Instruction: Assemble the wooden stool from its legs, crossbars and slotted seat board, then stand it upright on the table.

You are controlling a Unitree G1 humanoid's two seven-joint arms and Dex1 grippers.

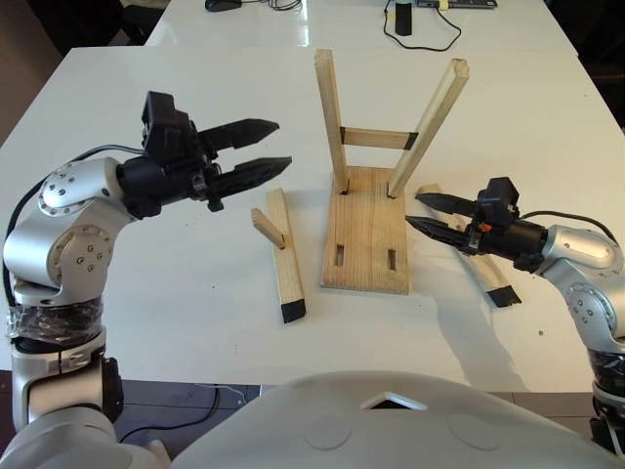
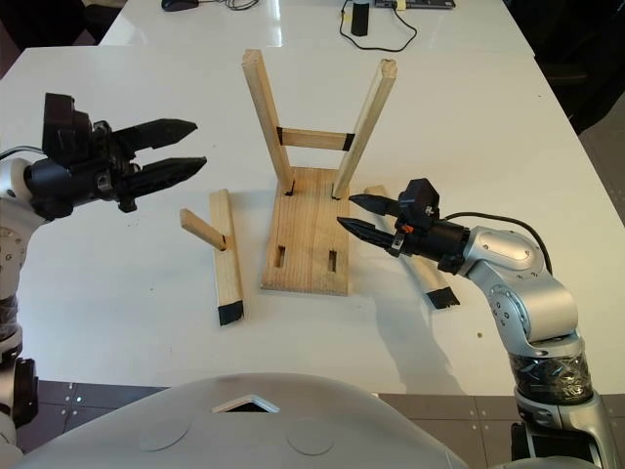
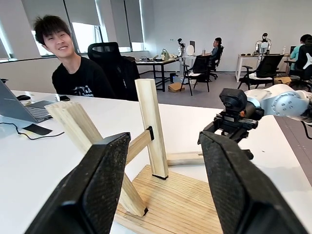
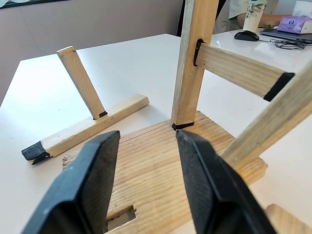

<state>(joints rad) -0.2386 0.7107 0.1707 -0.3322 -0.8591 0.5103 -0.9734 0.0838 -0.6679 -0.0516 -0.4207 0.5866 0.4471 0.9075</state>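
Mid-frame, the slotted seat board [image 1: 363,239] lies flat; two legs [image 1: 331,117] joined by a crossbar [image 1: 376,138] stand in it. One loose leg [image 1: 288,274] lies left, another leg [image 2: 435,283] right.

Glossy white tabletop [image 1: 176,322], 2nd white desk [image 1: 322,27] at far side; open office w/ black office chair [image 3: 111,56], bright windows [image 3: 84,35], grey floor [image 3: 195,97].

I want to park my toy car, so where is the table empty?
The biggest bare patch of table is at the far left, beyond the loose left leg and left of the standing legs. The far right corner beyond the standing legs is bare too. It's crowded between the board and the right gripper, where a second leg lies.
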